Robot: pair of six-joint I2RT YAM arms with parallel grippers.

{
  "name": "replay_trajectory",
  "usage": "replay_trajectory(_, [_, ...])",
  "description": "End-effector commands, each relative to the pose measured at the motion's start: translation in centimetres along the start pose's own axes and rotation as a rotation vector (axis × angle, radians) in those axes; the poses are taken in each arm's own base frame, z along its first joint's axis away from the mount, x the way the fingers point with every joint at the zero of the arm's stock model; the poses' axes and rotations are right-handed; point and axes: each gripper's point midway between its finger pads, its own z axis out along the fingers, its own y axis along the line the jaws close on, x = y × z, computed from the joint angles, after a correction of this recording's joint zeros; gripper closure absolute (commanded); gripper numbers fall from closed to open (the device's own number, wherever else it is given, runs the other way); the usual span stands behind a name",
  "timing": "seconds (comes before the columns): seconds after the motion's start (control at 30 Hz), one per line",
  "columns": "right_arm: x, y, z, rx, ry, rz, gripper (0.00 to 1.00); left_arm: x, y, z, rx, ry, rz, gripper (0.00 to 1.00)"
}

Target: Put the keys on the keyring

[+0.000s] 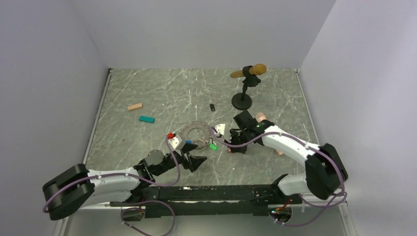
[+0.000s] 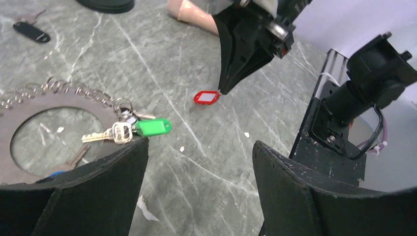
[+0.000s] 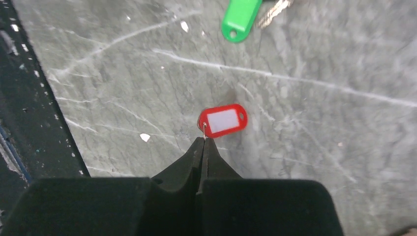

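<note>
The keyring (image 1: 189, 129), a grey toothed loop, lies mid-table; it also shows in the left wrist view (image 2: 64, 89). A green-tagged key (image 2: 153, 127) lies at its edge, also seen in the top view (image 1: 213, 146). A blue tag (image 1: 188, 142) sits by the ring's front left side. My right gripper (image 3: 203, 141) is shut on the thin wire loop of a red-tagged key (image 3: 223, 120), the tag touching or just above the table to the right of the ring (image 2: 206, 97). My left gripper (image 2: 199, 152) is open and empty, low, just in front of the ring.
A microphone (image 1: 249, 72) on a black round stand base (image 1: 241, 102) stands at the back right. A black-tagged key (image 1: 212, 106) lies behind the ring. A tan block (image 1: 134, 106) and a teal block (image 1: 146, 119) lie to the left.
</note>
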Motion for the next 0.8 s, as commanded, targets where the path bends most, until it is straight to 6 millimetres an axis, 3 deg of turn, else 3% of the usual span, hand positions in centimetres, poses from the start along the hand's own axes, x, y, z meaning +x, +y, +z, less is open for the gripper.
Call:
replay_trajectory(0.0, [-3.6, 0.5, -1.7, -0.007, -0.195, -0.265, 1.00, -3.0, -2.9, 0.3, 0.171, -0.141, 0.122, 0.19])
replay_trajectory(0.2, [-6.4, 1.1, -3.3, -0.048, -0.307, -0.446, 1.00, -4.9, -3.8, 1.8, 0.218, -0.206, 0.253, 0.24])
replay_trajectory(0.33, [-8.1, 3.0, -4.3, -0.150, -0.399, -0.484, 1.00, -5.2, -3.8, 3.8, 0.211, -0.165, 0.300, 0.34])
replay_trajectory(0.47, [-8.8, 4.8, -4.9, -0.238, -0.469, -0.482, 1.00, -5.0, -3.7, 4.8, 0.203, -0.150, 0.312, 0.44])
replay_trajectory(0.77, [-9.0, 4.8, -5.5, -0.248, -0.501, -0.460, 1.00, -3.5, -4.5, 4.9, 0.275, -0.150, 0.263, 0.53])
